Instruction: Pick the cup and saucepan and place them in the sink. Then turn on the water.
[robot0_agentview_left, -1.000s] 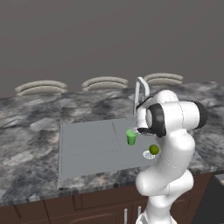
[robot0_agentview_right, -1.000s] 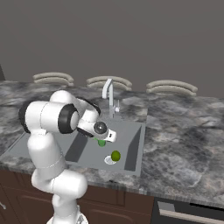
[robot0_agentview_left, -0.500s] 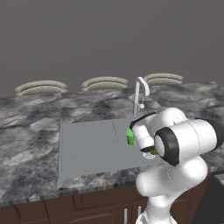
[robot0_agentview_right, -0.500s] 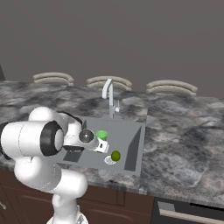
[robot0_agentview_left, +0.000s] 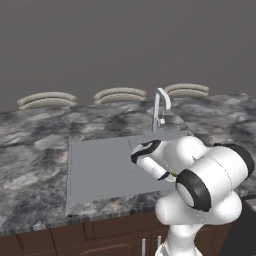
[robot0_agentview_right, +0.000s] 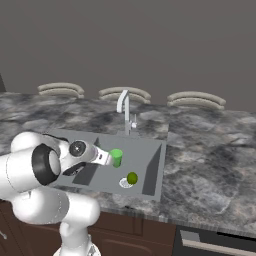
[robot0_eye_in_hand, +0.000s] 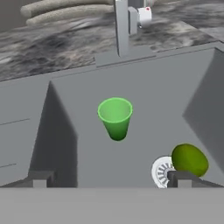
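The green cup (robot0_eye_in_hand: 115, 117) stands upright on the floor of the grey sink (robot0_eye_in_hand: 166, 87), in front of the faucet's base (robot0_eye_in_hand: 124, 26). In the right base view the cup (robot0_agentview_right: 116, 157) sits in the basin (robot0_agentview_right: 152, 165) just right of my gripper (robot0_agentview_right: 104, 157). My gripper (robot0_eye_in_hand: 111, 180) is open, short of the cup and apart from it, with nothing between its fingertips (robot0_eye_in_hand: 40, 178). In the left base view the gripper (robot0_agentview_left: 141, 151) hangs low over the sink's drainboard (robot0_agentview_left: 95, 170) edge. The saucepan is out of view.
A yellow-green ball (robot0_eye_in_hand: 189, 159) lies beside the round drain (robot0_eye_in_hand: 161, 171) in the basin; the ball (robot0_agentview_right: 132, 178) is near the basin's front. The curved faucet (robot0_agentview_left: 160, 107) rises behind the sink. Marbled counter (robot0_agentview_right: 210, 165) surrounds it.
The arm has folded down and forward, and the hand has dropped low beside the basin. The cup has stayed where it was. The jaws remain open.
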